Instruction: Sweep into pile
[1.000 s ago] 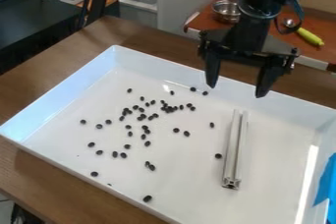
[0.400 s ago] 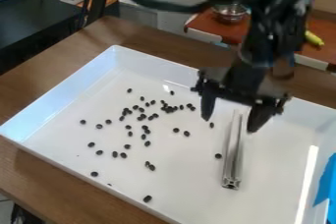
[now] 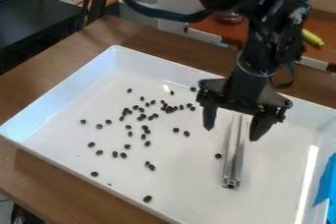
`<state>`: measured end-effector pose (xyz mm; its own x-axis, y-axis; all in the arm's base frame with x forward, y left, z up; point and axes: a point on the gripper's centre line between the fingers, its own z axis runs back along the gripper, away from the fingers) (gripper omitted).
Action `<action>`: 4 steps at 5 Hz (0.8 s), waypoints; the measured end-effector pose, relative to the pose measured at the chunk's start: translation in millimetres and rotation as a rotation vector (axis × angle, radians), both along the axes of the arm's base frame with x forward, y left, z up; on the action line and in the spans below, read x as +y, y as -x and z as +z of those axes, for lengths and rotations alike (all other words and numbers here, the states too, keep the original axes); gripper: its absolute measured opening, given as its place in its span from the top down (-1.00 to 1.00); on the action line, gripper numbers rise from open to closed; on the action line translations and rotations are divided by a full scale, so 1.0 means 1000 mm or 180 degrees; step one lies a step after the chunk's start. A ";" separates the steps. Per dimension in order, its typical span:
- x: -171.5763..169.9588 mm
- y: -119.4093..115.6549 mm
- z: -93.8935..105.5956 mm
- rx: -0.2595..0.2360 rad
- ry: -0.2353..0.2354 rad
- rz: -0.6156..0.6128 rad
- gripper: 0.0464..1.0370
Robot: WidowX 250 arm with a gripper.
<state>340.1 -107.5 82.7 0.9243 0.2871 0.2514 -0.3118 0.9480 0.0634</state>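
Black pincer (image 3: 231,134) holds two fingers (image 3: 263,126) apart over one metal bar (image 3: 232,166).

A large white tray (image 3: 73,88) is borne by a brown wooden table (image 3: 52,66). The tray is set at a slant, edged with raised walls, and cut off at the view's bottom and right.

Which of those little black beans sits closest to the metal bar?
The lone bean just left of the metal bar in the picture, about midway along it; every other visible bean lies farther left.
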 end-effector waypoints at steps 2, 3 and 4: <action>0.005 -0.002 -0.002 -0.0015 0.0099 0.0126 -0.93; 0.007 -0.006 -0.003 -0.0049 0.0189 0.0192 -0.93; 0.004 -0.006 -0.011 -0.0007 0.0296 0.0212 -0.93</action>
